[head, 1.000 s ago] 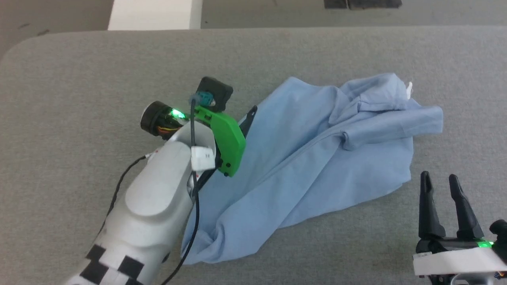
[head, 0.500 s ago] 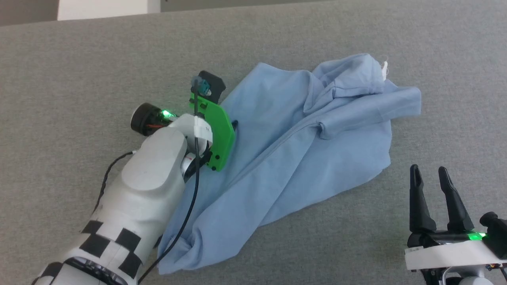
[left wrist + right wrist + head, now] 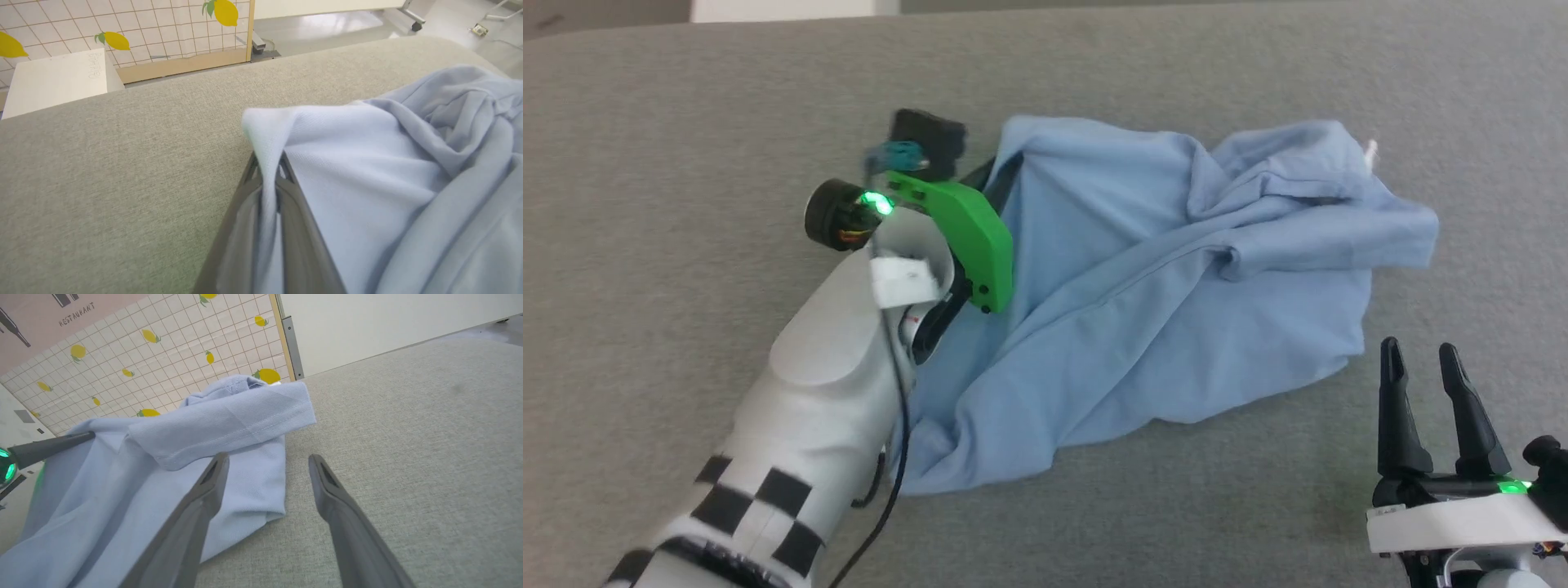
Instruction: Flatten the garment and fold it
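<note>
1. Crumpled light blue soft polo shirt (image 3: 1176, 310) lies mid grey fabric-covered table (image 3: 686, 122); not flattened, nothing folded yet.
2. Jaws of left gripper (image 3: 267, 157) are clamped on its left edge; right gripper (image 3: 1419, 347) jaws apart, near its right corner.
3. A second ago the left jaws stood open beside that edge; now it is pinched and raised.

The word "RESTAURANT" is showing in dark capitals on a pinkish wall poster (image 3: 45, 318), far beyond the tabletop (image 3: 408, 437), in the right wrist view. In the left wrist view, a faint line of writing is running along a white board (image 3: 53, 81) past the tabletop's far edge. It is possibly handwriting, but too small to read.
</note>
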Robot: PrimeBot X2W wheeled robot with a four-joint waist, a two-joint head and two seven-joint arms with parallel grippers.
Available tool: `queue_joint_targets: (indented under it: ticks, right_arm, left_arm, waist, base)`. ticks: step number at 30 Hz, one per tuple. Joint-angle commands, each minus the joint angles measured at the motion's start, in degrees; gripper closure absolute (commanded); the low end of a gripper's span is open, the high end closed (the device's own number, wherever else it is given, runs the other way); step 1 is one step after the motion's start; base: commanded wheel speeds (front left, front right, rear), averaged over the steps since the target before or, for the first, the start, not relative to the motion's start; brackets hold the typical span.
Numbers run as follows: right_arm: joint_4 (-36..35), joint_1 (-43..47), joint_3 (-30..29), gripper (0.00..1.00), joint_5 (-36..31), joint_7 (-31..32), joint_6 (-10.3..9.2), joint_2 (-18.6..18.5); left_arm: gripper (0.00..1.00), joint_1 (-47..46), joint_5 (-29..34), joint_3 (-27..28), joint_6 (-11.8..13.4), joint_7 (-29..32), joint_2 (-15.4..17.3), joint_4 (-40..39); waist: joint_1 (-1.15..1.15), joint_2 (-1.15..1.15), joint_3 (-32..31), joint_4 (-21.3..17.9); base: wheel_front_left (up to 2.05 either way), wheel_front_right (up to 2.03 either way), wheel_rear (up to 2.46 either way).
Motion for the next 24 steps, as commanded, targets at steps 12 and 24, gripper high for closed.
queue_joint_targets:
  ticks: [12,24]
  right_arm:
    - [0.9,2.6,-0.4,0.00,1.6,0.3,-0.08,0.0]
    - [2.8,2.7,0.0,0.00,1.5,0.4,-0.08,0.0]
  left_arm:
    - [1.00,41.7,-11.8,16.1,19.1,-9.2,8.8,-33.1]
    - [0.00,59.3,-15.9,17.1,23.7,-10.0,6.7,-43.8]
  waist:
    - [-0.01,0.00,-7.1,7.7]
    - [-0.01,0.00,-9.4,10.4]
  base:
    - [0.00,0.00,0.00]
    - [0.00,0.00,0.00]
